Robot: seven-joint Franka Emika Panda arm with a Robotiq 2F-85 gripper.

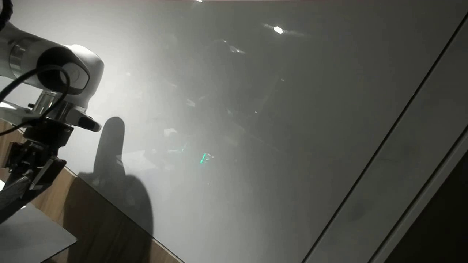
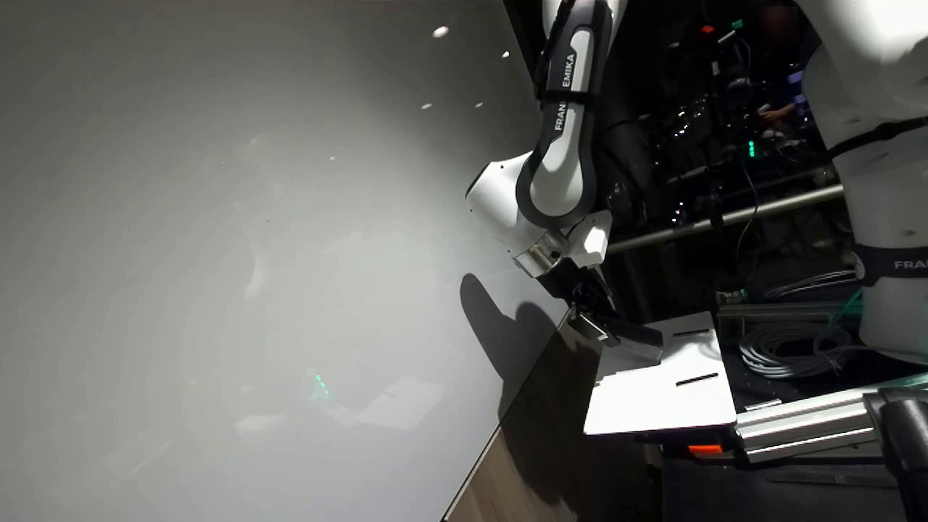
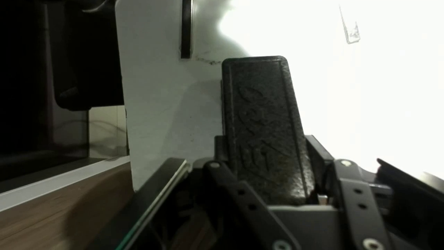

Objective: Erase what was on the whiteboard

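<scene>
The whiteboard [image 1: 263, 120] is a very large glossy pale-grey panel. It fills most of both exterior views [image 2: 217, 232]. Glare spots, faint smudges and small green reflections show on it, and I cannot make out any writing. My gripper [image 3: 267, 149] is shut on a long dark eraser [image 3: 260, 111] with embossed marks. A finger pad lies against each long side of it. In an exterior view, the gripper [image 2: 598, 326] holds the eraser [image 2: 638, 344] tilted down, over a small white plate [image 2: 652, 402] beside the board's edge. I cannot tell whether it touches the plate.
A brown wood-grain strip [image 2: 493, 482] runs along the board's edge, with the arm's shadow across it and the board. Another white Franka arm [image 2: 892, 181] stands at the right, near coiled cables [image 2: 790, 355] and a silver rail [image 2: 808, 428]. The plate has dark slots.
</scene>
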